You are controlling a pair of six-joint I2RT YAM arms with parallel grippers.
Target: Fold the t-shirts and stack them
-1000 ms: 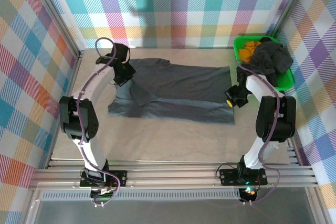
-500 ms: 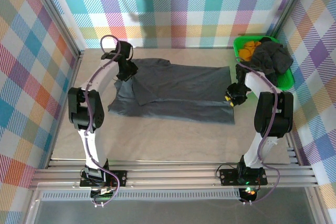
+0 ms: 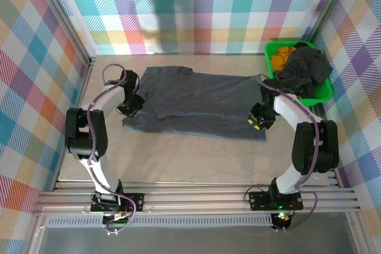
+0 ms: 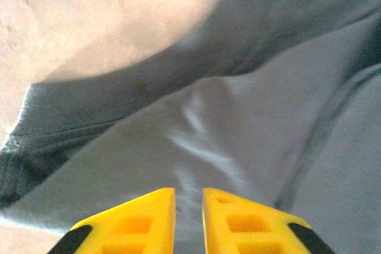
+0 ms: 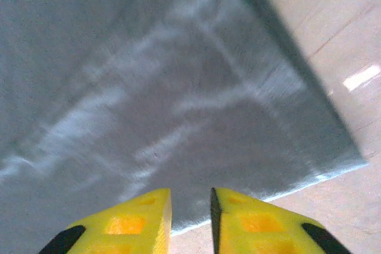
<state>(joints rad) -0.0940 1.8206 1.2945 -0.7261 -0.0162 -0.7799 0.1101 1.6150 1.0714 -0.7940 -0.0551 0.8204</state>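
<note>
One dark grey t-shirt [image 3: 202, 102] lies spread flat across the middle of the table, its left sleeve folded inward. My left gripper [image 3: 130, 104] hovers low at the shirt's left edge. In the left wrist view its yellow jaws [image 4: 189, 193] stand a narrow gap apart over wrinkled grey cloth [image 4: 238, 117], holding nothing. My right gripper [image 3: 257, 120] sits at the shirt's near right corner. Its jaws [image 5: 190, 193] are also slightly apart above the shirt's hem [image 5: 149, 75], and bare table shows through the gap. More dark t-shirts [image 3: 306, 66] are heaped in the bin.
A bright green bin [image 3: 268, 59] stands at the back right with an orange cloth [image 3: 283, 52] beside the dark heap. Plaid walls close in the table on three sides. Bare beige tabletop [image 3: 190, 159] stretches between the shirt and the arm bases.
Both grippers went from shut to parted, still holding nothing. The left gripper dropped from the shirt's far left corner toward me; the right shifted slightly nearer and inward.
</note>
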